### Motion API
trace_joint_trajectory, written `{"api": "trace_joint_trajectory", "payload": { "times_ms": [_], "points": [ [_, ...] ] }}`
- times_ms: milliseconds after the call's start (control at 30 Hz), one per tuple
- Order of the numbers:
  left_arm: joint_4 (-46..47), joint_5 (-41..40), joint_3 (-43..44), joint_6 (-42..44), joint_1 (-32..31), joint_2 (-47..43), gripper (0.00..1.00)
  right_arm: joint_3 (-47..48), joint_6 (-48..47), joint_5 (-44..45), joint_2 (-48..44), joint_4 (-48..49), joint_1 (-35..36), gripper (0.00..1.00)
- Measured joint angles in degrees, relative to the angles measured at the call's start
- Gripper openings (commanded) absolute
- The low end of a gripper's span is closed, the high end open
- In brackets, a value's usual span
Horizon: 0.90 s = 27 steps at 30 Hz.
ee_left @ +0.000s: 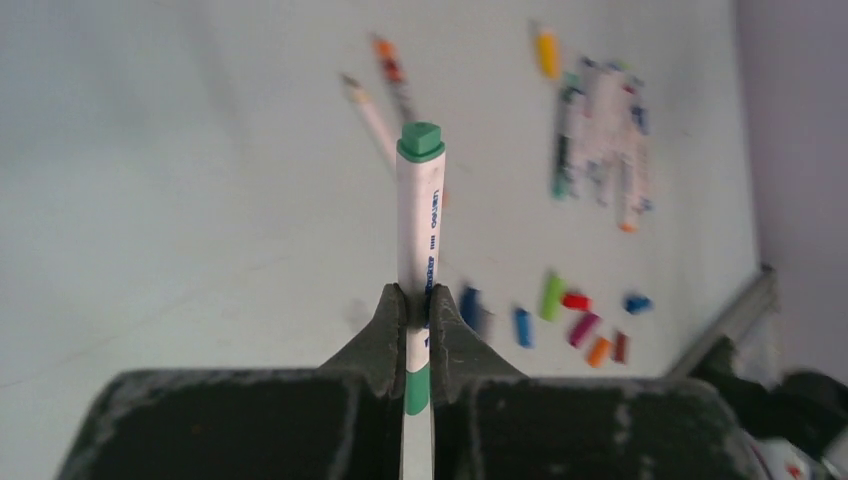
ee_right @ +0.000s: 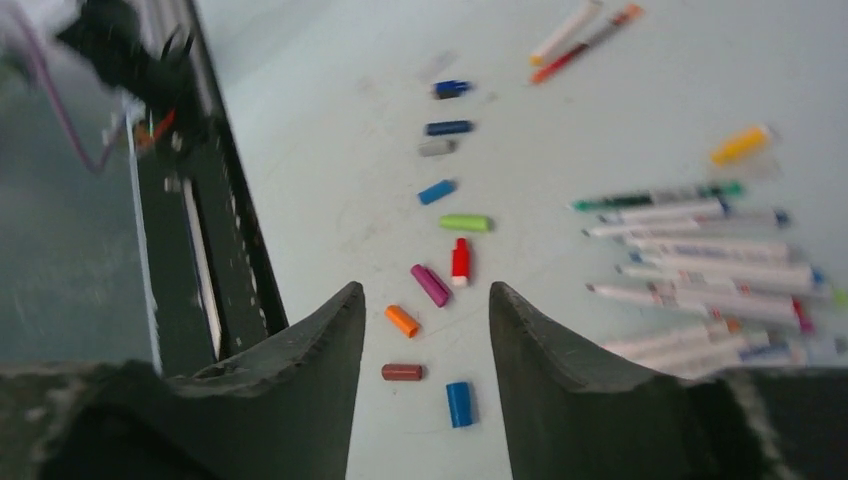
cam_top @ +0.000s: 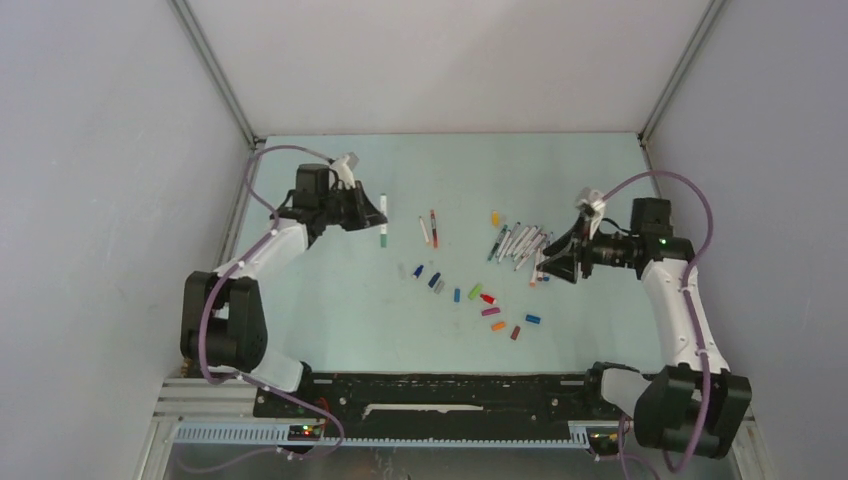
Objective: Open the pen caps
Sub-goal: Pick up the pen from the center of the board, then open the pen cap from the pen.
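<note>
My left gripper (cam_top: 376, 212) is shut on a white pen (ee_left: 419, 215) with a green end (ee_left: 420, 140); the pen sticks out past the fingers (ee_left: 385, 335) above the table's left side. The pen caps (cam_top: 488, 305) lie loose in the middle of the table. In the right wrist view these include an orange cap (ee_right: 401, 320), a brown cap (ee_right: 402, 372), a blue cap (ee_right: 459, 404), a magenta cap (ee_right: 430, 285) and a red cap (ee_right: 460, 262). My right gripper (ee_right: 425, 290) hangs open and empty over the right end of a pile of pens (ee_right: 700, 265), beyond these caps.
Two thin pens (cam_top: 429, 228) lie apart at mid-table and a yellow cap (cam_top: 494, 217) lies behind the pen pile (cam_top: 520, 243). The black base rail (cam_top: 450, 392) runs along the near edge. White walls enclose the pale green table (cam_top: 330, 300).
</note>
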Motion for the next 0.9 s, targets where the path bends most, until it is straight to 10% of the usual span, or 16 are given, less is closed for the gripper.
{"api": "trace_joint_trajectory", "payload": {
  "times_ms": [167,533,900],
  "points": [
    [13.8,7.7,-9.4,-8.5,-8.5,-5.1,0.0,0.0,-6.8,0.8,-4.7,-0.4,12.4,0.59],
    [38.1,4.2,-11.5,-17.3,-31.5,-7.3,0.0,2.0,47.2,10.9,0.4,29.6,21.1,0.68],
    [41.8,-0.1,-9.7,-20.0,-37.2,-1.0,0.0,2.1,62.9,15.1,1.0,34.2,21.7,0.57]
  ]
}}
